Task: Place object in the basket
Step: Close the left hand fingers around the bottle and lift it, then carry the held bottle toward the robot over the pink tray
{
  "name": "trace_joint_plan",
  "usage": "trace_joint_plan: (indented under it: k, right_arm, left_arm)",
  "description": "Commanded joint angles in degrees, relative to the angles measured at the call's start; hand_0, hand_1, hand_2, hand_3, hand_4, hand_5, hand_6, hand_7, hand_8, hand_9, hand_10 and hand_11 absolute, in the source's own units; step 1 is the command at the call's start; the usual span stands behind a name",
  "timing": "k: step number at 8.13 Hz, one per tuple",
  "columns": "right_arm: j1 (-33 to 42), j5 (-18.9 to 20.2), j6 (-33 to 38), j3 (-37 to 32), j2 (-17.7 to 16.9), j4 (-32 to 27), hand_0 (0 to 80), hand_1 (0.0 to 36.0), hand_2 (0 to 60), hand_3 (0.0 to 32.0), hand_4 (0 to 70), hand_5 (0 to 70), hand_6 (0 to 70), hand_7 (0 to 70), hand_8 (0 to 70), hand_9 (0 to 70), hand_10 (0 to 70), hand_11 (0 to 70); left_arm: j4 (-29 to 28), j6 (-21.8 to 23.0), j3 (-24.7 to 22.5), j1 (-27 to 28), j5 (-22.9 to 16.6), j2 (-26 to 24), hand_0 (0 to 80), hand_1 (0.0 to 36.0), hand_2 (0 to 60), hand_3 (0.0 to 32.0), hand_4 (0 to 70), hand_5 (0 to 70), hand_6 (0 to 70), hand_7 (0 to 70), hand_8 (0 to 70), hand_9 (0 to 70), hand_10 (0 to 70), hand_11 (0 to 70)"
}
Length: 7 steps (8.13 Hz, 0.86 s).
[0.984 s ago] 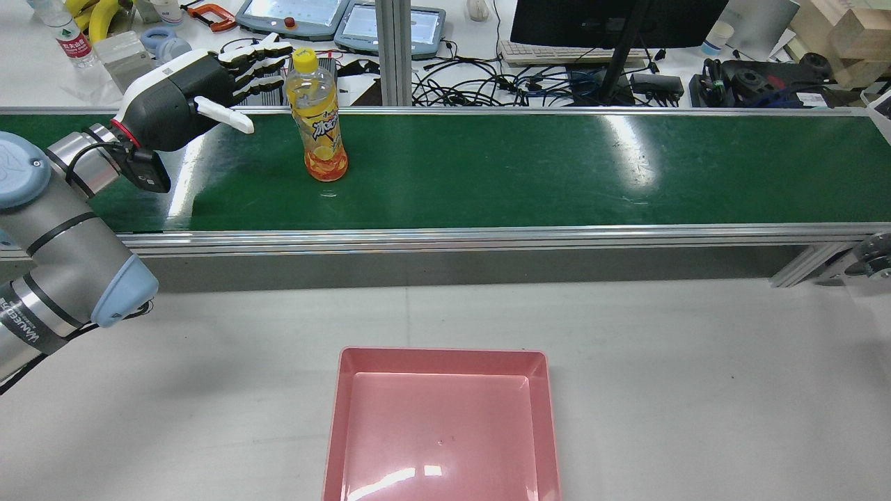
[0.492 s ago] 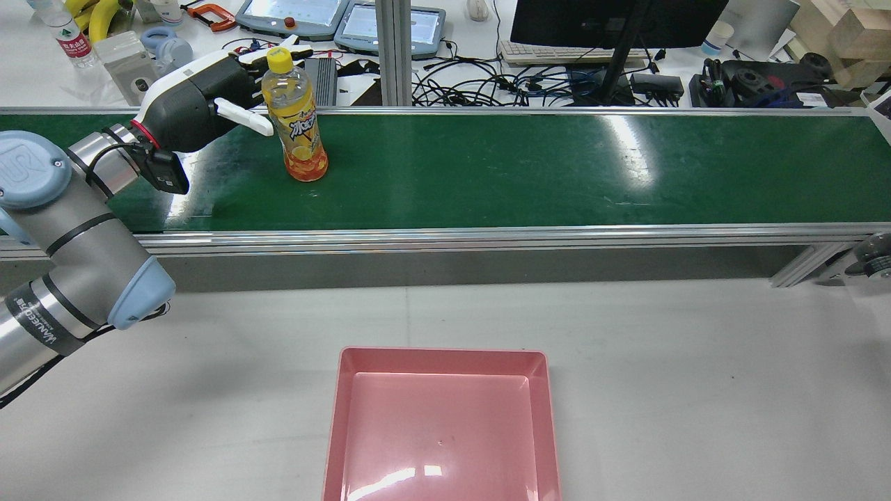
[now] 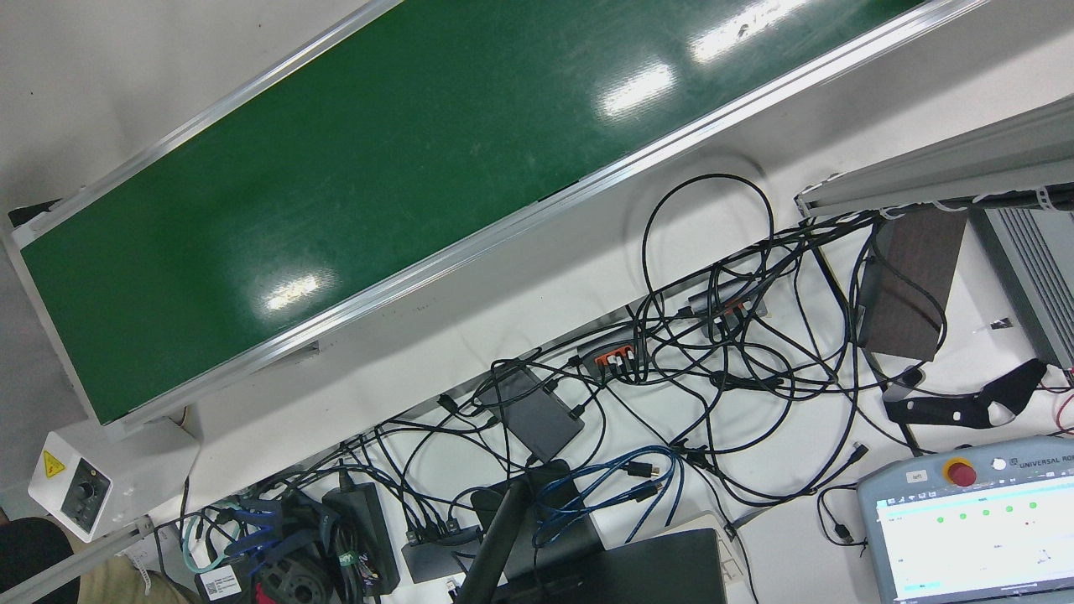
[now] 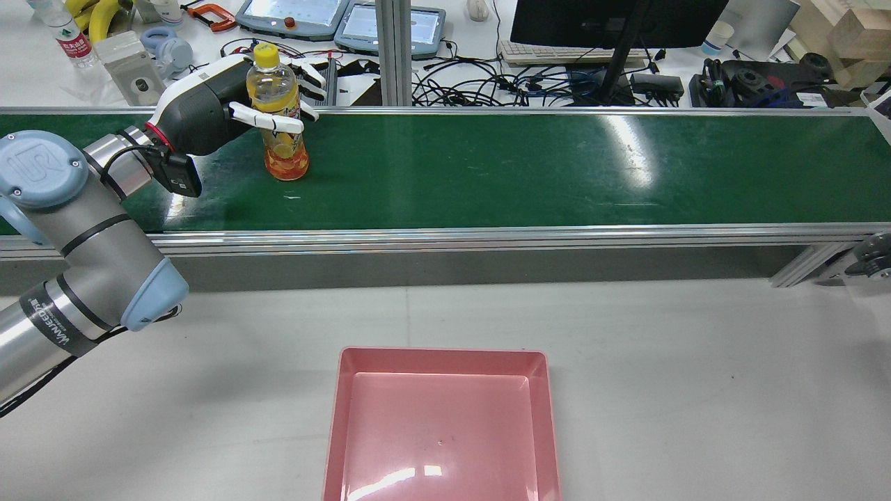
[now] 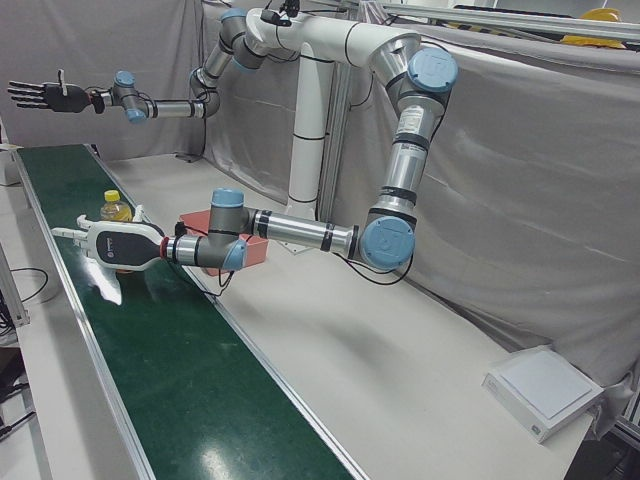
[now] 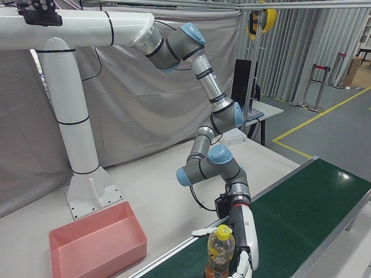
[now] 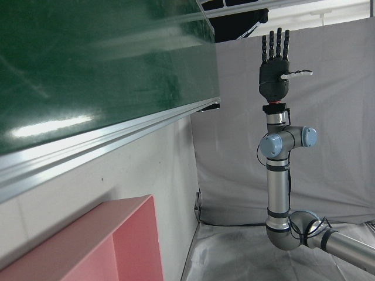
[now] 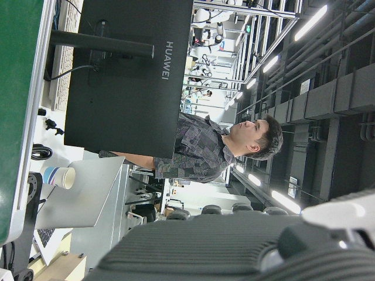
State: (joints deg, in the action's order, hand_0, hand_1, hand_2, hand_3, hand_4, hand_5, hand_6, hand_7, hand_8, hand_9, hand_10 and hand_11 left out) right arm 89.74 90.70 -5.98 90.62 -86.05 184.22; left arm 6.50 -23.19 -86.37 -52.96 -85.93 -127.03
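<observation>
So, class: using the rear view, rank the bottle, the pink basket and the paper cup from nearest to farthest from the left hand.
1. Bottle: on the green belt, within the left hand and its fingers.
2. Pink basket: bottom centre, on the table.
3. Paper cup: top right, on the desk.

Bright, even overhead light fills my station. It throws white glare patches on the green belt (image 4: 626,146) and a soft sheen in the pink basket (image 4: 390,480). Shadows on the table (image 4: 696,362) under my left arm (image 4: 76,229) are faint and diffuse. My right hand view is blurred up close, with ceiling strips blazing.
</observation>
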Motion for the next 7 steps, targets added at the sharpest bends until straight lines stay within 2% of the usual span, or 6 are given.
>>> trace_joint_plan:
  k: [1, 2, 3, 7]
  right_arm:
    - [0.0, 0.0, 0.0, 0.0, 0.0, -0.09, 0.0, 0.0, 0.0, 0.0, 0.0, 0.0, 0.0, 0.0, 0.0, 0.0, 0.0, 0.0]
    - [0.0, 0.0, 0.0, 0.0, 0.0, 0.0, 0.0, 0.0, 0.0, 0.0, 0.0, 0.0, 0.0, 0.0, 0.0, 0.0, 0.0, 0.0]
    - [0.0, 0.0, 0.0, 0.0, 0.0, 0.0, 0.0, 0.0, 0.0, 0.0, 0.0, 0.0, 0.0, 0.0, 0.0, 0.0, 0.0, 0.0]
    - [0.0, 0.0, 0.0, 0.09, 0.0, 0.0, 0.0, 0.0, 0.0, 0.0, 0.0, 0.0, 0.0, 0.0, 0.0, 0.0, 0.0, 0.0]
  left_arm:
    - [3.51, -0.36, -0.12, -0.04, 0.23, -1.2, 55.7, 17.0, 46.9, 0.0, 70.0, 70.0, 60.5, 70.0, 60.9, 70.0, 65.0, 70.0]
    - [3.78, -0.36, -0.81, -0.04, 0.24, -1.2, 54.3, 17.5, 58.6, 0.0, 70.0, 70.0, 69.3, 70.0, 70.0, 70.0, 70.0, 70.0]
    - [4.39, -0.36, -2.21, 0.22, 0.32, -2.59, 53.7, 19.6, 60.0, 0.0, 70.0, 70.0, 70.0, 70.0, 70.0, 70.0, 70.0, 70.0]
    - [6.59, -0.36, -5.74, 6.98, 0.5, -9.35, 52.0, 18.7, 60.0, 0.0, 70.0, 70.0, 70.0, 70.0, 70.0, 70.0, 70.0, 70.0]
